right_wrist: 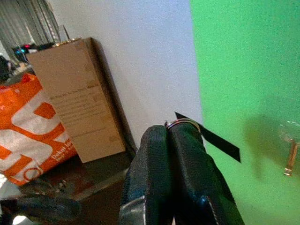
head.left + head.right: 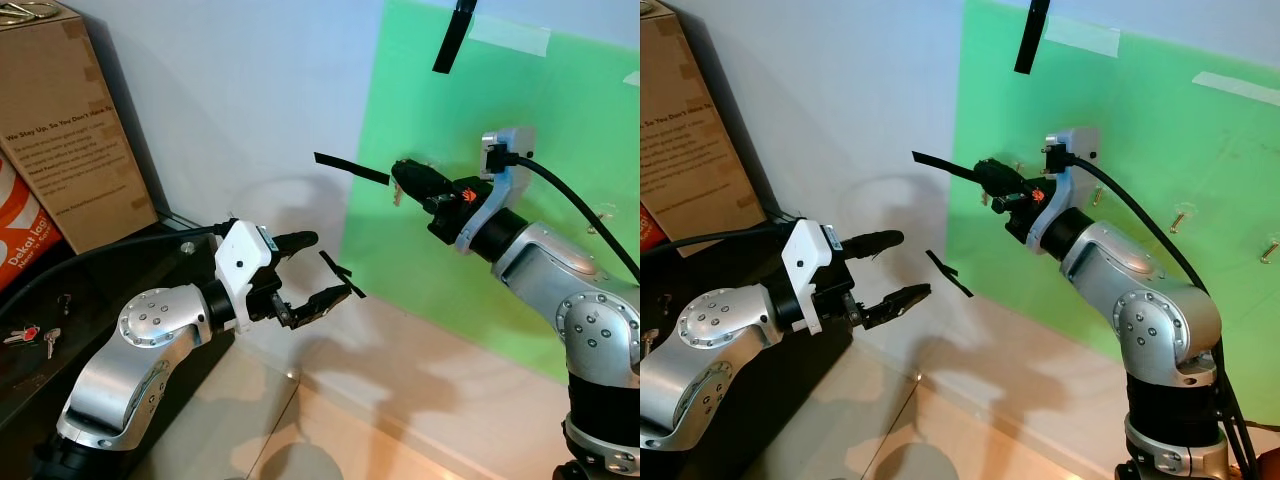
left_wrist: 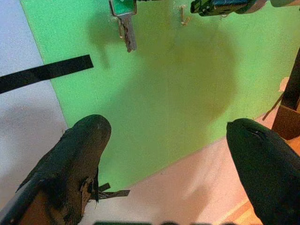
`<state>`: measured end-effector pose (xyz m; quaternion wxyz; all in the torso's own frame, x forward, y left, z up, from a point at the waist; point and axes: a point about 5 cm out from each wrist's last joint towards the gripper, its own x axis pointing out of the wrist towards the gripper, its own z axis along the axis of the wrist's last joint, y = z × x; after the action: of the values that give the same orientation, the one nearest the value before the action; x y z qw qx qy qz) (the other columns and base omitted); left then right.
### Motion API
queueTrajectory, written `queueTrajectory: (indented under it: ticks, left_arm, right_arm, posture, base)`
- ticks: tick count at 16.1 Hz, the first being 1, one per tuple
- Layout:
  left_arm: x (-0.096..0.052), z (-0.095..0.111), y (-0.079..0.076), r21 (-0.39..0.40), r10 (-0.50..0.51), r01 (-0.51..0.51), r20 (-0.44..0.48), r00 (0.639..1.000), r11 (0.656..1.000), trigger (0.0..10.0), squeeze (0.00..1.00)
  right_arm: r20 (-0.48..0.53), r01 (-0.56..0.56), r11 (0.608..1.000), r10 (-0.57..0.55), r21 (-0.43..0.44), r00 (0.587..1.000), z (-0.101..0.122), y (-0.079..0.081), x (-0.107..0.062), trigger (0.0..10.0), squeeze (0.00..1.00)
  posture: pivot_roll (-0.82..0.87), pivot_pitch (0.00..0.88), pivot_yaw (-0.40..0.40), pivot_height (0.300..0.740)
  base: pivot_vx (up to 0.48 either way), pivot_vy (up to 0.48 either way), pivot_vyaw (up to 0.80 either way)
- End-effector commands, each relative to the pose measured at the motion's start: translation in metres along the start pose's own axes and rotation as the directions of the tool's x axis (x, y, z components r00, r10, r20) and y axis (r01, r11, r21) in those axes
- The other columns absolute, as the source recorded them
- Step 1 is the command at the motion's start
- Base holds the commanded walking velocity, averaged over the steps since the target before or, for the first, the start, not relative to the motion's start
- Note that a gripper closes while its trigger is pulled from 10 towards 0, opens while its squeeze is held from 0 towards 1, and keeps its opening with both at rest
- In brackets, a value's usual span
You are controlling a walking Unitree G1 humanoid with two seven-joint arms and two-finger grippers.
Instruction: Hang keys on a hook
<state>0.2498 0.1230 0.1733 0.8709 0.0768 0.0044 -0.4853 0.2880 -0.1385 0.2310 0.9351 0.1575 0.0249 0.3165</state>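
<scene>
My right gripper [image 2: 405, 178] is raised against the left part of the green board [image 2: 450, 270], shut on a metal key ring [image 1: 183, 123]. A key with a green head [image 3: 124, 23] hangs from that ring, close in front of the board. A small brass hook [image 3: 183, 16] sticks out of the board right beside the gripper, and more hooks [image 2: 1180, 215] sit further right. My left gripper [image 2: 330, 266] is held lower and to the left, open and empty, pointing at the wall.
A dark table [image 2: 100, 290] stands at the left with another bunch of keys [image 2: 28, 336] on it, a cardboard box [image 2: 70, 130] and an orange bag [image 2: 20, 235]. Black tape strips [image 2: 350, 168] stick to the wall. Pale floor lies below.
</scene>
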Motion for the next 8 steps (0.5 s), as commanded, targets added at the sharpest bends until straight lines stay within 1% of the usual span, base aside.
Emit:
queueTrajectory:
  ticks: [1,2,3,4,5,6,8]
  left_arm:
    - [0.001,0.005,0.005,0.026,0.024,-0.025,0.018,1.0,0.999,10.0,0.0]
    - [0.001,0.006,0.007,0.027,0.043,-0.044,0.027,0.999,0.999,10.0,0.0]
    - [0.002,0.009,0.012,0.014,0.075,-0.076,0.054,0.996,0.997,10.0,0.0]
    - [0.001,0.02,0.021,-0.032,0.11,-0.107,0.159,0.981,0.994,10.0,1.0]
    - [0.001,0.024,0.024,-0.058,0.113,-0.103,0.198,0.974,0.993,10.0,1.0]
    - [0.001,0.027,0.026,-0.069,0.103,-0.09,0.217,0.971,0.994,10.0,1.0]
    - [0.002,0.028,0.029,-0.071,0.085,-0.071,0.226,0.97,0.995,10.0,1.0]
  right_arm:
    - [0.024,-0.021,1.0,0.02,0.02,1.0,0.006,0.001,-0.003,10.0,0.0]
    - [0.026,-0.03,0.999,0.03,0.027,0.999,0.006,0.002,-0.003,10.0,0.0]
    - [0.028,-0.048,0.998,0.047,0.04,0.999,0.006,0.003,-0.004,10.0,0.0]
    - [0.035,-0.076,0.995,0.074,0.058,0.997,0.007,0.006,-0.004,10.0,0.0]
    - [0.036,-0.093,0.994,0.09,0.064,0.995,0.007,0.007,-0.004,10.0,0.0]
    - [0.036,-0.115,0.991,0.113,0.068,0.993,0.007,0.01,-0.004,10.0,0.0]
    - [0.034,-0.164,0.984,0.162,0.074,0.986,0.007,0.017,-0.005,10.0,0.0]
  posture:
    - [-0.08,0.0,-0.045,0.74]
    - [-0.08,0.0,-0.045,0.74]
    - [-0.08,0.0,-0.045,0.74]
    - [-0.08,0.0,-0.042,0.74]
    - [-0.08,0.0,-0.042,0.74]
    - [-0.08,0.0,-0.039,0.74]
    - [-0.08,0.0,-0.037,0.74]
  base:
    - [0.0,0.0,0.0]
    - [0.0,0.0,0.0]
    - [0.0,0.0,0.0]
    - [0.0,0.0,0.0]
    - [0.0,0.0,0.0]
    - [0.0,0.0,0.0]
    - [0.0,0.0,0.0]
